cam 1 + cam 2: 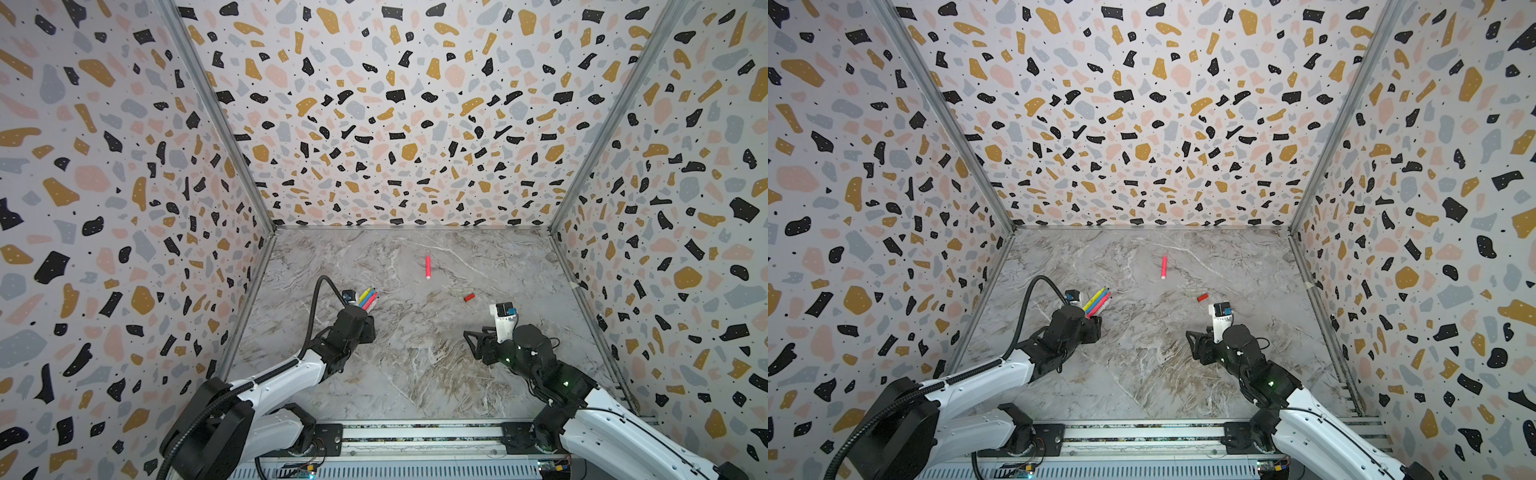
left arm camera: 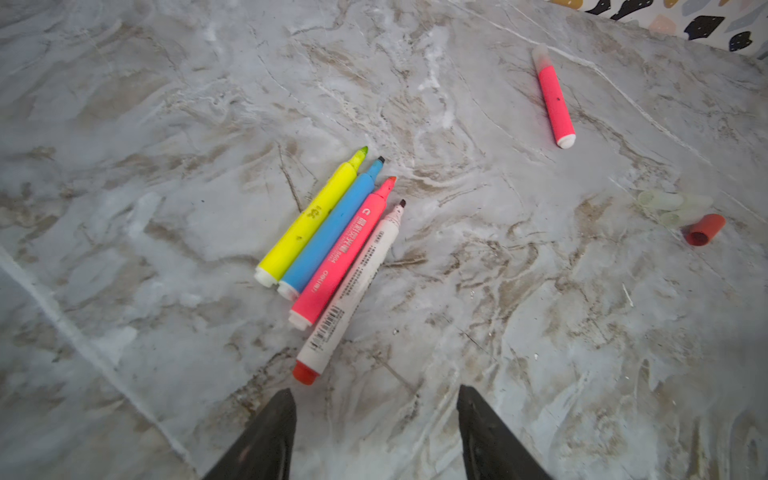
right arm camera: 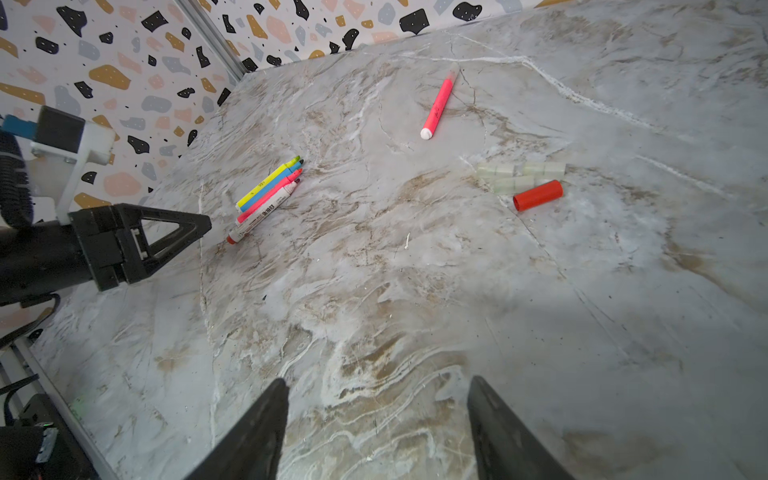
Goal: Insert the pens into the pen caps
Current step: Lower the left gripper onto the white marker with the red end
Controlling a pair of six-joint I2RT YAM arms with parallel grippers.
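One pink pen [image 1: 427, 267] mid-frame seems capped; four pens [image 1: 368, 298] lower left lie bare, red cap [image 1: 469, 296] and clear caps [image 3: 519, 174] loose; left claw [image 2: 375, 390] and right claw [image 3: 378, 379] released, empty.

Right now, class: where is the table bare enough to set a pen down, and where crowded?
Bare: the middle stretch between the pen row and the red cap, nearer than the lone pink pen. Crowded: the pen row, and the clear caps beside the red cap.

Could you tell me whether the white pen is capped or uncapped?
Uncapped: the white pen lies with its dark tip bare, and the red cap lies apart from it.
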